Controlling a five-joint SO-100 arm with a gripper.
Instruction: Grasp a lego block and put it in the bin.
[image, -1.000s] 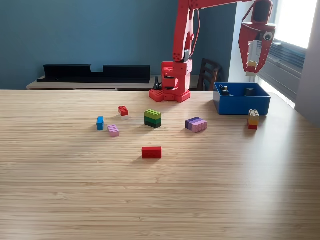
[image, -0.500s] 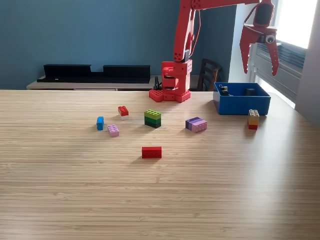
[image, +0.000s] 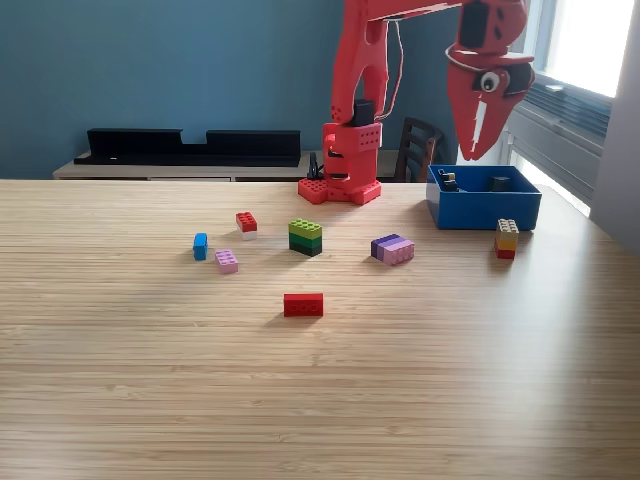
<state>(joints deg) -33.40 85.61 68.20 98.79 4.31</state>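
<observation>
While the end effector (image: 476, 150) hangs empty with its jaws almost together, the bin (image: 484, 210) sits on the table (image: 320, 390) just below it.

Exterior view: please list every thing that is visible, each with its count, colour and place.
bin: 1, blue, table's far right in the exterior view; dark items inside, unclear.
red block: 1, red, nearest the camera, centre.
green block stack: 1, light green over dark green, centre.
purple block: 1, purple and pink, right of the green stack.
red-white block: 1, red over white, left of the green stack.
blue block: 1, blue, furthest left.
pink block: 1, pink, beside the blue one.
tan-orange-red stack: 1, in front of the bin.
table: 1, light wood.
black shelf: 1, at the blue wall.
arm base: 1, red, table's far edge.
tool: 1, red, above the bin's left end.
</observation>
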